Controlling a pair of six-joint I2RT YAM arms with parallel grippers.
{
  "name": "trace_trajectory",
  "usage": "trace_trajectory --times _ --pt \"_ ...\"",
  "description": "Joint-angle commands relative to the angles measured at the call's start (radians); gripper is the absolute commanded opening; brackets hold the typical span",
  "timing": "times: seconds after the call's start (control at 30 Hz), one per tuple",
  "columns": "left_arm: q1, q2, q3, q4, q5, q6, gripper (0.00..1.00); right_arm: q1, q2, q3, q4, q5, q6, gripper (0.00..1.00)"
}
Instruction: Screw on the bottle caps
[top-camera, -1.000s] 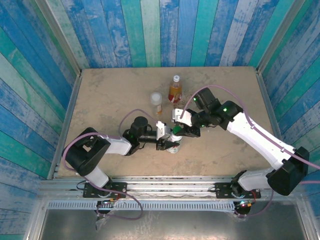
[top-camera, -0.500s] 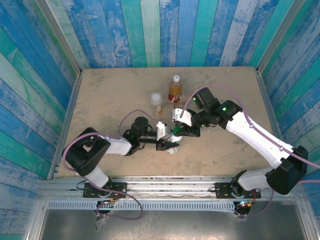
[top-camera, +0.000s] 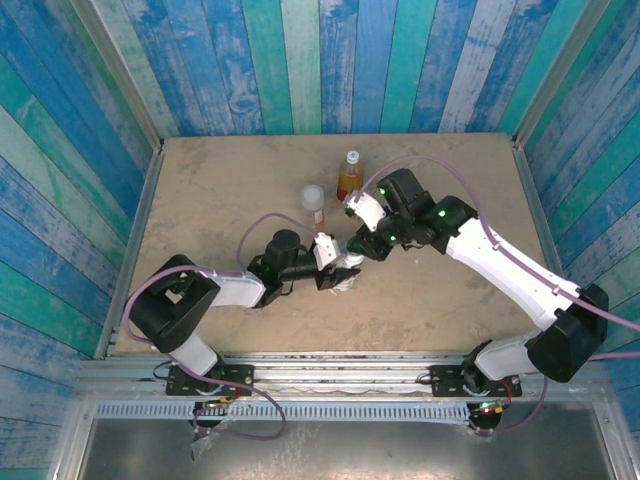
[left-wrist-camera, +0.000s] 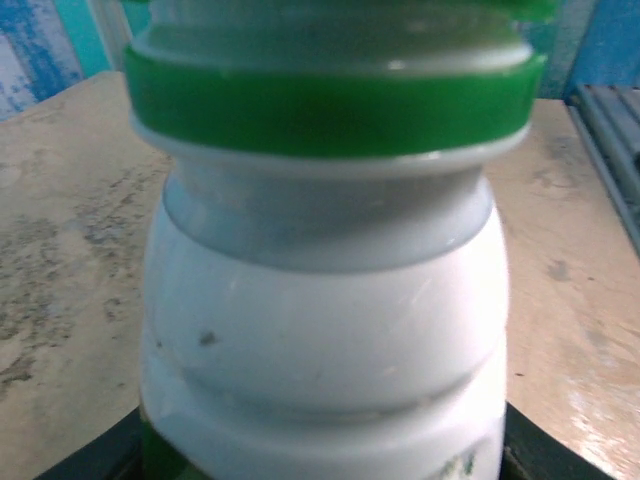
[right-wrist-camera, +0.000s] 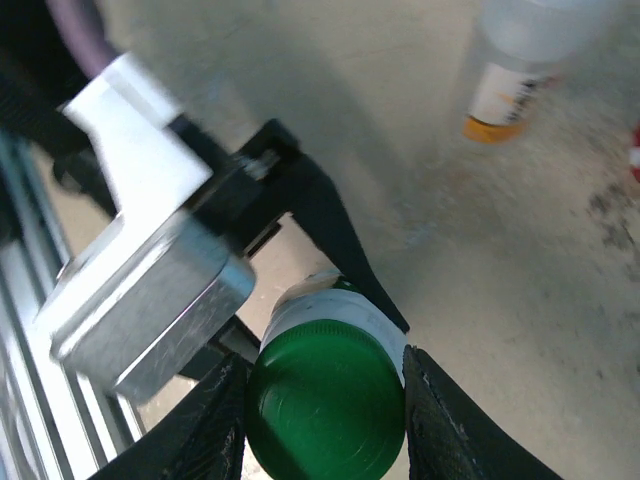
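Observation:
My left gripper (top-camera: 338, 272) is shut on the body of the white-labelled bottle (left-wrist-camera: 325, 300), which stands on the table near the middle. A green ring (left-wrist-camera: 330, 100) runs round its neck. The dark green cap (right-wrist-camera: 325, 405) sits on top of this bottle, and my right gripper (right-wrist-camera: 325, 425) is shut on it, with one finger (right-wrist-camera: 440, 420) pressed against each side. Behind them stand the amber-liquid bottle (top-camera: 349, 178) with a tiny white-grey cap (top-camera: 352, 157) and the short clear bottle (top-camera: 314, 208) with a wide whitish cap (top-camera: 313, 194).
The sandy tabletop (top-camera: 220, 190) is enclosed by blue and green plank walls (top-camera: 300, 60). A metal rail (top-camera: 330, 365) runs along the near edge by the arm bases. The short clear bottle (right-wrist-camera: 510, 80) stands a short way beyond the held bottle.
My right wrist has turned and swung toward the back while staying on the green cap. The left gripper and its bottle have shifted slightly.

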Motion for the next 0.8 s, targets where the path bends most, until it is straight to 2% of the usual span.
trace_trajectory --times 0.0,0.17,0.33,0.4,0.6,0.77 --pt "0.003 0.01 0.067 0.065 -0.096 -0.004 0.56 0.037 0.046 0.02 -0.112 0.168 0.39 0.17" --pt "0.003 0.022 0.05 0.087 -0.066 -0.008 0.56 0.077 0.036 0.029 -0.079 0.2 0.36 0.35" --pt "0.004 -0.004 0.001 0.094 -0.03 0.024 0.56 0.051 -0.012 0.061 -0.018 0.143 0.198 0.6" --pt "0.005 -0.018 -0.016 0.085 0.0 0.043 0.56 0.04 -0.048 0.045 0.014 0.111 0.103 0.66" --pt "0.005 -0.056 -0.033 0.045 0.139 0.079 0.56 0.028 -0.191 -0.077 0.049 0.016 -0.278 0.72" --pt "0.005 -0.072 -0.011 0.002 0.231 0.096 0.56 0.028 -0.276 -0.149 0.019 -0.191 -0.512 0.72"
